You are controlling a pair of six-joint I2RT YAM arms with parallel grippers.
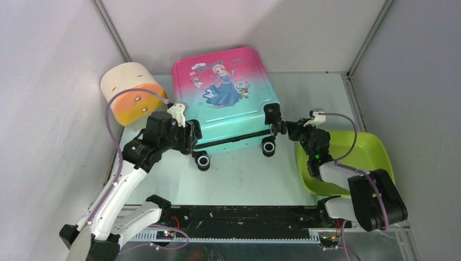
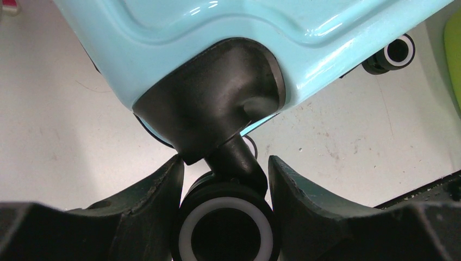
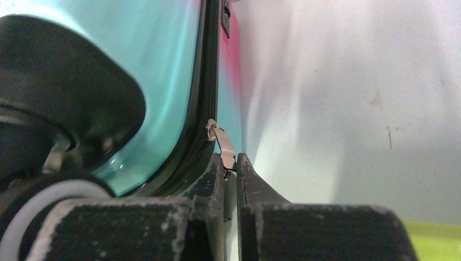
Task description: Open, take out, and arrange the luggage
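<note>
The luggage lies flat at the back middle of the table, closed, princess print up and black wheels toward me. My left gripper is at its near left corner. In the left wrist view the gripper is shut on a black wheel with a white ring, under the teal shell. My right gripper is at the near right corner. In the right wrist view the gripper is shut on the metal zipper pull at the dark zipper seam of the shell.
A lime-green tub stands at the right, under my right arm. A cream-and-orange cylinder lies at the back left against the wall, close to my left arm. Grey walls enclose the table on three sides.
</note>
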